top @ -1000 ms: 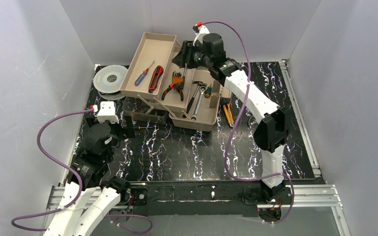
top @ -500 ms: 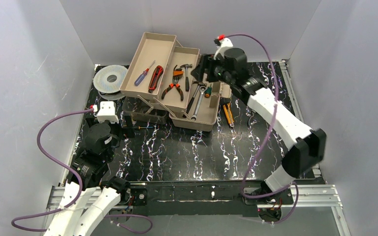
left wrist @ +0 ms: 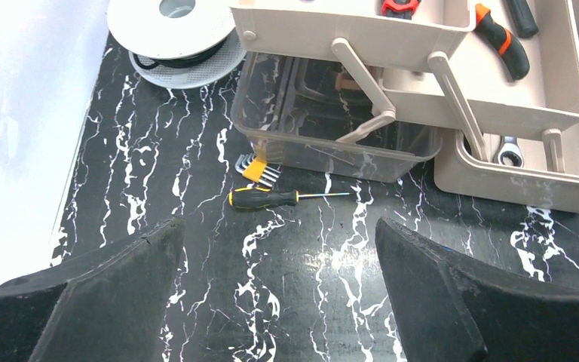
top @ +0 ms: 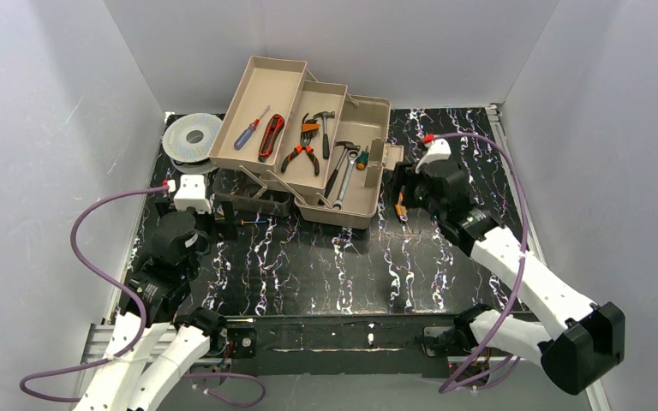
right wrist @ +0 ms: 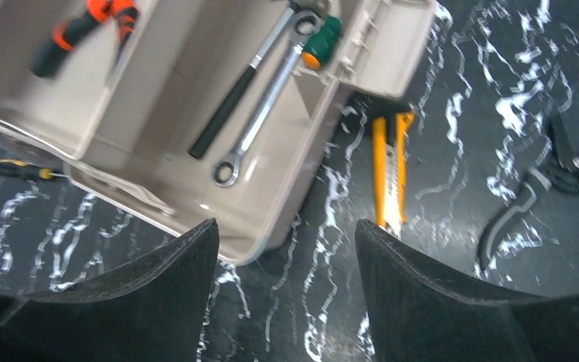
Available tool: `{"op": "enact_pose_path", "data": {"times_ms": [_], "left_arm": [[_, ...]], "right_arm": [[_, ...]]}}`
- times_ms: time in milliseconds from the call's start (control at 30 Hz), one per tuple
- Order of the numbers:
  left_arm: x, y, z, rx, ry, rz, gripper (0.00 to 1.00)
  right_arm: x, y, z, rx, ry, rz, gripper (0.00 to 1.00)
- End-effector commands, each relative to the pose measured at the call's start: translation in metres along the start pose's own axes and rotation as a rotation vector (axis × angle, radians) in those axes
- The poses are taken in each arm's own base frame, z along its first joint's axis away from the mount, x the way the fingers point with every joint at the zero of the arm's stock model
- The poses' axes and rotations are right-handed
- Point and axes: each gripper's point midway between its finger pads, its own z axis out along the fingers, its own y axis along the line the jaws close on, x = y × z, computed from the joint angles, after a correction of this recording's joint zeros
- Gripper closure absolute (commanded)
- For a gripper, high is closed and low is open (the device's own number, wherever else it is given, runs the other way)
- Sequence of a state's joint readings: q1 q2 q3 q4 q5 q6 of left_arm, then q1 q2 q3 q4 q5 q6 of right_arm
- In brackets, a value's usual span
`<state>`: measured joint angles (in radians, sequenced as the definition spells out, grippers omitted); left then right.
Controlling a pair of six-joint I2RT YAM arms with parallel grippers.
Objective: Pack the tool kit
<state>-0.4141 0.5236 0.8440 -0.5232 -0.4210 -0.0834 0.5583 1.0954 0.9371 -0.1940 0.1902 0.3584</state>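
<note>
The tan toolbox (top: 368, 128) stands open at the back, its cantilever trays spread to the left. In the trays lie a blue screwdriver (top: 251, 127), orange pliers (top: 302, 154), two hammers (top: 326, 120) and a wrench. My right gripper (top: 404, 195) hangs open and empty just right of the box, high over an orange-handled tool (right wrist: 390, 170) on the table. My left gripper (left wrist: 279, 226) is open and empty, short of a black-and-yellow screwdriver (left wrist: 264, 198) and a set of hex keys (left wrist: 256, 169). Both lie in front of the translucent brown lid (left wrist: 332, 143).
A round grey spool (top: 192, 137) sits at the back left beside the trays. Black-handled cutters (right wrist: 550, 181) lie on the table right of the orange-handled tool. Grey walls close in the left, back and right sides of the black marbled table (top: 326, 257).
My right arm has swung from over the middle tray out to the right and down beside the toolbox, its jaws wider. A hammer now shows in that tray. The left arm has barely moved.
</note>
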Motion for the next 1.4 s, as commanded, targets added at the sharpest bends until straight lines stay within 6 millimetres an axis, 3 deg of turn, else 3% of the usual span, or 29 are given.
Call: {"op": "enact_pose_path", "data": {"times_ms": [0,267,500,667,867,1300,1367], "left_arm": [[0.005,-0.012,0.009,0.049,0.035,0.032,0.02],[0.016,-0.035,0.024,0.144,0.110,0.060,0.02],[-0.019,-0.046,0.025,0.185,0.067,0.037,0.02],[-0.029,-0.039,0.025,0.154,0.046,0.082,0.02],[-0.025,-0.036,0.014,0.173,-0.031,0.052,0.02],[-0.028,-0.033,-0.006,0.198,-0.140,-0.010,0.02],[-0.029,-0.033,-0.007,0.201,-0.145,-0.009,0.02]], "right_arm": [[0.017,-0.027,-0.004,0.089,-0.047,-0.007,0.27],[0.046,-0.040,0.017,0.136,0.010,-0.033,0.27],[0.061,-0.050,0.028,0.184,0.062,-0.038,0.27],[0.069,-0.060,0.035,0.176,0.135,0.046,0.27],[0.063,-0.092,0.034,0.188,0.149,0.212,0.27],[0.024,-0.165,0.051,0.470,0.196,0.249,0.29],[0.028,-0.174,0.054,0.499,0.233,0.261,0.30]]}}
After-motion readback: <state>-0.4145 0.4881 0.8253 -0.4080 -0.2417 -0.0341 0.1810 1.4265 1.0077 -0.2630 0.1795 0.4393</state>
